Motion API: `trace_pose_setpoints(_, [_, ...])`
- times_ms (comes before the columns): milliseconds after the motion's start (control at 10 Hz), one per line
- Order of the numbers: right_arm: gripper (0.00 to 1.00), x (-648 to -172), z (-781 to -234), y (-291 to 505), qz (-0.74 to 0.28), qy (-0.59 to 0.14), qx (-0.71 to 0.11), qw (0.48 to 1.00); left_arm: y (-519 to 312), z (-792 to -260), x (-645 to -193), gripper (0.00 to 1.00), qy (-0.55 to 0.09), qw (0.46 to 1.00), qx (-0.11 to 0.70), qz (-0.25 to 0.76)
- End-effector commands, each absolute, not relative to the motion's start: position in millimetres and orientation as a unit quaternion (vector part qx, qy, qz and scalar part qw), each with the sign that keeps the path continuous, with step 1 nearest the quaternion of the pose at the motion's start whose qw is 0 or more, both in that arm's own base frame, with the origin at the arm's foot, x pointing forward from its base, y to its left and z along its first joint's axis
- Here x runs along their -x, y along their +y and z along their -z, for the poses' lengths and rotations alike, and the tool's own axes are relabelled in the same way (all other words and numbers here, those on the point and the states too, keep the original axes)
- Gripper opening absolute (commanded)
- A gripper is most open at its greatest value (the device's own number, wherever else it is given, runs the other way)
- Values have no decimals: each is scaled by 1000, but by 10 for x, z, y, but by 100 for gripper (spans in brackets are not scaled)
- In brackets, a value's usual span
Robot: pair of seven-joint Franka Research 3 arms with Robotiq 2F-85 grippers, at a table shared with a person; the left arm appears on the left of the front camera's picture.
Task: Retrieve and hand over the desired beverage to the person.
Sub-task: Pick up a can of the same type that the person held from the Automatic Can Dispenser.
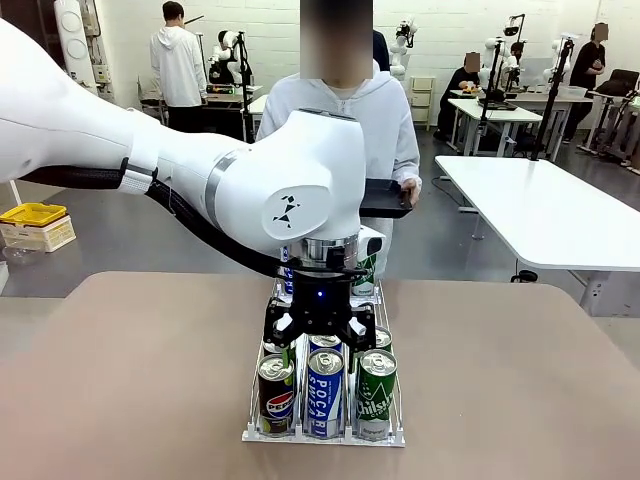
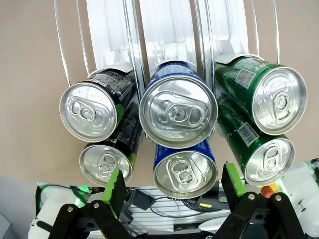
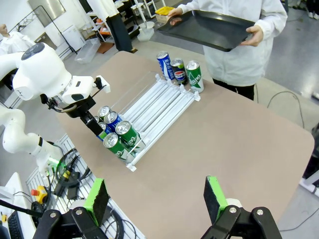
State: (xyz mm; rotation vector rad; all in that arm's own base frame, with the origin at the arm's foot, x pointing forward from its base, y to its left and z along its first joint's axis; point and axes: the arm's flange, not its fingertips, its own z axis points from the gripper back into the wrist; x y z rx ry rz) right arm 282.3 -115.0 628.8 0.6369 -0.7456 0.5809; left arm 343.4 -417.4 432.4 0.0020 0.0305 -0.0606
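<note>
So far no can is lifted: the left gripper (image 1: 320, 340) hangs, jaws spread and empty, over the blue can (image 1: 324, 392) in the rack (image 1: 300, 437) at the near edge of the table (image 1: 520, 390), the right gripper (image 3: 155, 193) gapes empty, and pickup and handover to the person (image 1: 385, 110) at the far edge remain.

You're working in a robotics lab, a big open hall rather than a home or a shop. Your white robot arm (image 1: 200, 170) reaches over a brown table (image 1: 120, 380) that carries a wire rack (image 1: 395, 436) of cans (image 1: 324, 385). To the far right, long white tables (image 1: 540, 205) stand on a bare grey floor (image 1: 120, 225), with a seated person (image 1: 465, 85) at one. Far left, a standing person (image 1: 178, 65) faces a bench. On your near side, loose cables (image 3: 70, 174) and a red-and-yellow stop button (image 3: 36, 192) lie below the table's edge.
</note>
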Motion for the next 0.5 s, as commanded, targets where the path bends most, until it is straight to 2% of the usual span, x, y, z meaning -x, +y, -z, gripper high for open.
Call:
trace_pose_setpoints(0, [100, -2839, -6291, -1153, -281, -361, -315, 832, -4164, -4297, -3442, 100, 40, 998, 8, 38])
trace_pose_setpoints(300, [100, -2839, -6291, -1153, -281, -361, -315, 832, -4158, -4300, -3452, 100, 41, 998, 19, 37])
trace_pose_setpoints(400, [100, -2839, -6291, -1153, -281, -361, -315, 832, -4154, -4308, -3449, 45, 38, 998, 22, 46])
